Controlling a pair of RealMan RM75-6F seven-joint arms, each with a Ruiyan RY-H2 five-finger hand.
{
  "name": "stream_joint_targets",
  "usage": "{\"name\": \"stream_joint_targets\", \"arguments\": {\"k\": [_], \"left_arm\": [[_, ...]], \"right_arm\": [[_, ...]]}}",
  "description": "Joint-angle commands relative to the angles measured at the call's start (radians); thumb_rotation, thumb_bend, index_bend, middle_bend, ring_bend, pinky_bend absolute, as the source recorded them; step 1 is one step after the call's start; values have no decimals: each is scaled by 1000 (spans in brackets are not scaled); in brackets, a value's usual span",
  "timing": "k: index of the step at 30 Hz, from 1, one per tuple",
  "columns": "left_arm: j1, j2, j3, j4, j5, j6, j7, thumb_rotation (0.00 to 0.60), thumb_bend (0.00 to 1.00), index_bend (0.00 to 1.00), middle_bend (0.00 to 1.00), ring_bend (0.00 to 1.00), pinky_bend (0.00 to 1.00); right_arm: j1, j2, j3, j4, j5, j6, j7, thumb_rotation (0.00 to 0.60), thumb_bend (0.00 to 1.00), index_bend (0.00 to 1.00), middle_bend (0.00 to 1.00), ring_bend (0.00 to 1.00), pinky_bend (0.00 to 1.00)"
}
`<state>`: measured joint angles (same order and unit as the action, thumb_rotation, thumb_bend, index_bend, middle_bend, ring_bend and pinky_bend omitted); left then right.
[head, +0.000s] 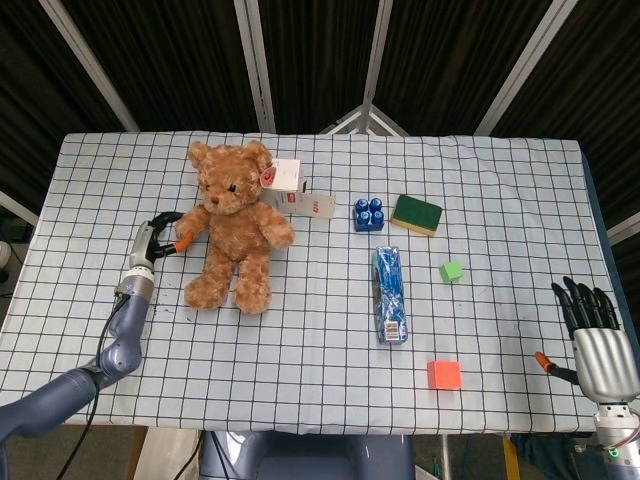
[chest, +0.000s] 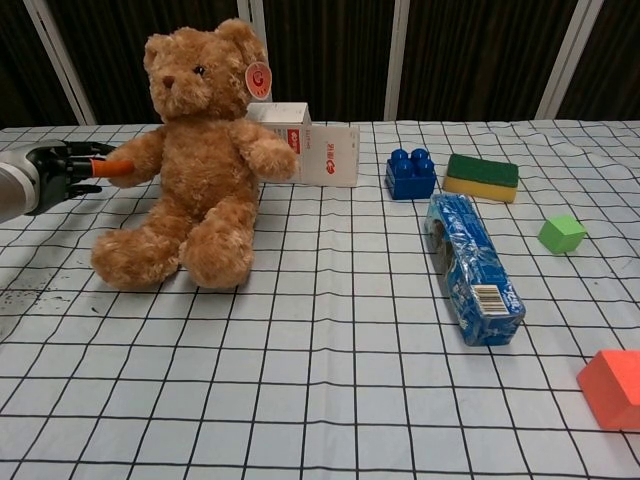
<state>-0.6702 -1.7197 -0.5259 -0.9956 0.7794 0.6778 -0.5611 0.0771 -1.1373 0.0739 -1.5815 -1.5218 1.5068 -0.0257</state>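
Note:
A brown teddy bear sits on the checked tablecloth at the left, leaning slightly. My left hand is just left of it. Its curved dark fingers and orange-tipped thumb pinch the bear's outstretched paw. My right hand hangs off the table's near right corner, fingers straight and apart, holding nothing. It shows only in the head view.
A white carton lies behind the bear. Further right are a blue brick, a green-and-yellow sponge, a long blue packet, a green cube and an orange-red cube.

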Motion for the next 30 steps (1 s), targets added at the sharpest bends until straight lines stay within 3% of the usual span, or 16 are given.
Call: {"name": "stream_joint_targets", "arguments": {"k": [1,11,22,30], "left_arm": [[-2,-5,-2,4,-14,4,14,600,553,388,307,0,0],[-13,-24,-22,5,-30,45,43,600,584,407,325,0,0],[-17,-17,-44,-75,-21,129,84,600,584,416,331,0,0],[-5,-16,-25,-44,-62,98,112,600,583,415,331,0,0]], "right_arm": [[0,0,-1,0,1,-1,1,600,151,0,0,0,0],[3,-1,-1,0,2,-7,-1,600,150,0,0,0,0],[4,-2,-3,-2,0,-8,-5,600,151,0,0,0,0],[4,-1,-3,-5,3,-9,-8,600,151,0,0,0,0]]}}
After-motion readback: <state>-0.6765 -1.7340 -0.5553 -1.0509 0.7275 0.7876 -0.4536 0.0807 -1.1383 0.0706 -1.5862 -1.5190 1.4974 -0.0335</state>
